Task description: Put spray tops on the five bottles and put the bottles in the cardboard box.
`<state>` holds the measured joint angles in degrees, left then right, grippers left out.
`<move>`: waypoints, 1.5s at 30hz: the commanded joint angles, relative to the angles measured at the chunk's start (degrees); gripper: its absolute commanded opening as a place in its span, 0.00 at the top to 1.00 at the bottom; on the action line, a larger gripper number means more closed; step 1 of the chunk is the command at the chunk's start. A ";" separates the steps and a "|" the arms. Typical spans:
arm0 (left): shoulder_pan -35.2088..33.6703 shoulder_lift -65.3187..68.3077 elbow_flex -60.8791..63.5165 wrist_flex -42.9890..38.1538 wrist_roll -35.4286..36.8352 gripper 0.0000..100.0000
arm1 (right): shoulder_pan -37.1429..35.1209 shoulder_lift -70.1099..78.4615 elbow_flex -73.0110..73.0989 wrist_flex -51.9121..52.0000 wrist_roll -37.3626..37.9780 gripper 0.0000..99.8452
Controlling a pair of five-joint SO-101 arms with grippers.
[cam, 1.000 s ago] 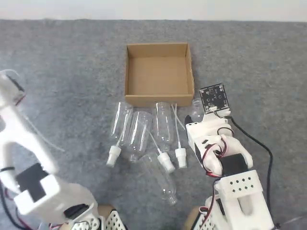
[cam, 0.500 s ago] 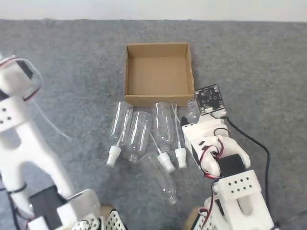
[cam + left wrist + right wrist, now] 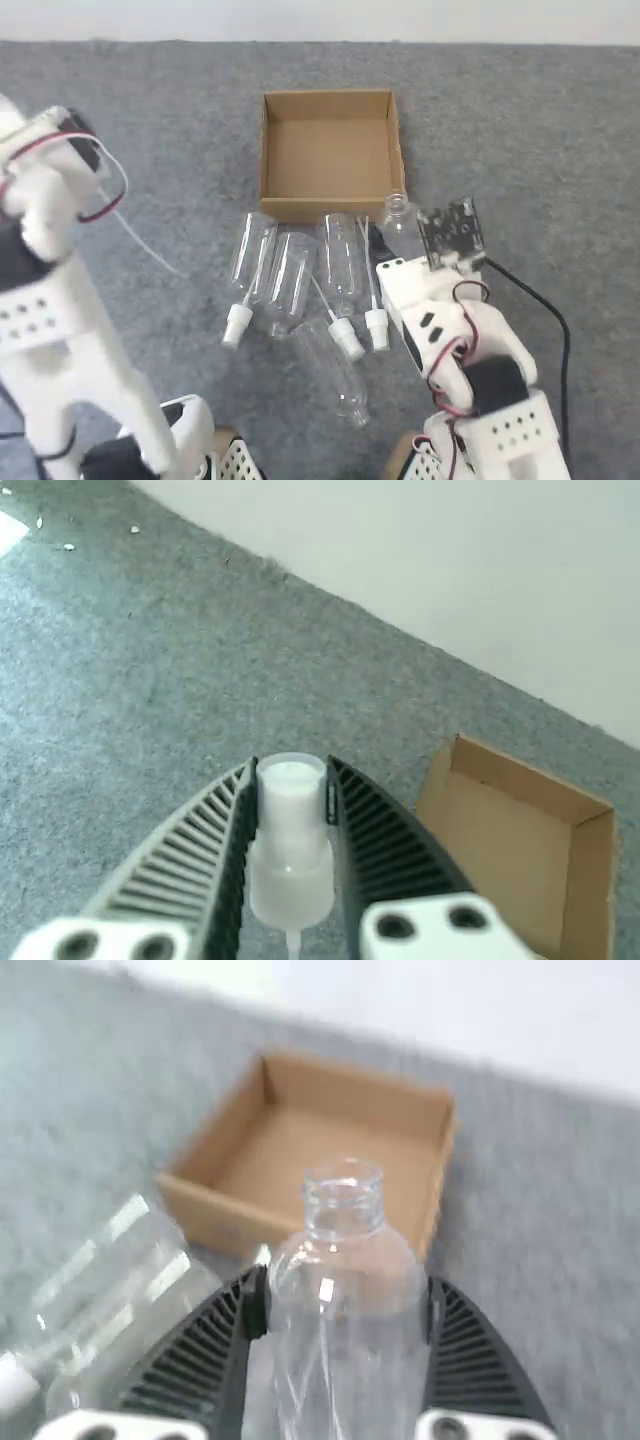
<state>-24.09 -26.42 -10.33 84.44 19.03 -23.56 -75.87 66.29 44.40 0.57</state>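
- Toward the far edge of the table [image 3: 560,120], about the middle, sits the cardboard box [image 3: 330,150], open side up
- just on the near side of the box, three clear bottles lie side by side, necks pointing to the near edge: left one [image 3: 250,258], middle one [image 3: 288,275], right one [image 3: 340,258]; they're pretty much touching each other
- a fourth bottle [image 3: 335,375] lies closer to the near edge, at an angle, neck toward that edge
- white spray tops are mixed in with them; one [image 3: 235,325] is at the neck of the left bottle, and tbh I can't tell if it's actually on; two more [image 3: 348,340] [image 3: 376,328] lie loose close together, thin tubes pointing back toward the box
- right claw [image 3: 343,1295] is clamped around a fifth bottle [image 3: 340,1250]; it's upright, open neck up, just beside the box's near right corner
- left claw [image 3: 290,780] is pinched on a spray top [image 3: 288,865], held up over the left side of the table, well apart from the box and the pile; its thin tube [image 3: 150,245] trails out toward the bottles
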 commanded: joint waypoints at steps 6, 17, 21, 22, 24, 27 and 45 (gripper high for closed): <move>6.86 -19.16 12.97 -7.38 0.70 0.99 | -1.80 -10.07 2.37 -0.66 1.05 0.86; 15.47 -37.10 31.08 -21.10 4.31 0.99 | -5.23 -10.51 3.34 -1.19 1.05 0.86; 16.88 -40.79 34.59 -25.23 6.77 0.99 | -8.84 -10.68 4.13 -1.27 1.14 0.86; 17.23 -41.49 35.47 -26.20 7.30 0.99 | -9.54 -10.68 4.40 -1.27 1.14 0.86; 18.37 -43.08 36.97 -28.13 8.09 0.99 | -11.21 -10.68 4.84 -1.27 1.14 0.86; 21.27 -45.45 38.90 -30.86 8.09 0.99 | -13.76 -10.68 5.54 -1.27 1.41 0.86; 30.51 -57.32 53.67 -45.63 7.74 0.99 | -23.34 -10.68 8.18 -1.27 8.70 0.86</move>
<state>6.07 -81.98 42.42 42.33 26.42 -45.45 -85.10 74.90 44.40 6.55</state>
